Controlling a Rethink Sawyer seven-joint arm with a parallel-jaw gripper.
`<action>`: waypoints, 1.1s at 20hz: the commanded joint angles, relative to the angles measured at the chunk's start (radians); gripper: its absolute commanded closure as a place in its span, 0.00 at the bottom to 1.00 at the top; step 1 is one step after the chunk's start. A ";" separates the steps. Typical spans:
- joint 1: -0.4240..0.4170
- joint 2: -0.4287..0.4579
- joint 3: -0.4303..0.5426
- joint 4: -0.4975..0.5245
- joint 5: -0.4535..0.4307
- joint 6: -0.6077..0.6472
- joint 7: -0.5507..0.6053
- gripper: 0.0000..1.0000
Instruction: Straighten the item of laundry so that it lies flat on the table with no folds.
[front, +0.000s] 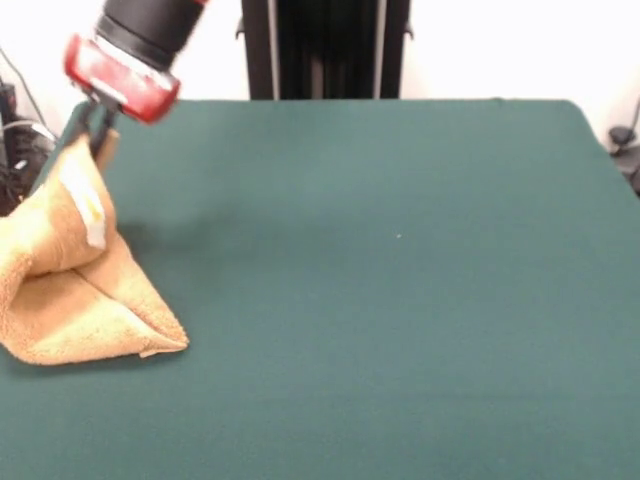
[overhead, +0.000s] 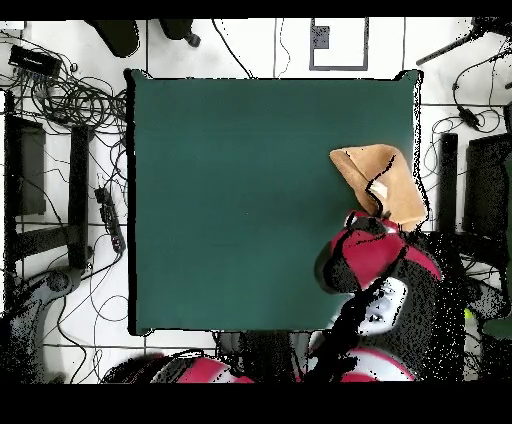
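Observation:
The orange-tan towel (front: 75, 290) is bunched and folded at the left edge of the dark green table (front: 380, 280). One corner is lifted up to my gripper (front: 95, 130), which is shut on it; a white tag (front: 92, 215) shows on the raised part. The rest of the towel rests on the table in a folded wedge. In the overhead view the towel (overhead: 385, 180) lies by the table's right edge (overhead: 412, 150), with my red and black arm (overhead: 375, 260) just below it, hiding the gripper.
The robot's black pedestal (front: 325, 48) stands at the far side of the table. Cables and equipment (overhead: 60, 110) lie on the floor around the table.

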 joint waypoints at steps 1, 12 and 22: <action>0.108 0.376 -0.207 -0.086 0.346 -0.282 0.295 1.00; 0.210 0.459 -0.250 -0.003 0.718 -0.310 0.142 1.00; 0.438 0.274 -0.243 0.102 0.850 0.143 0.202 1.00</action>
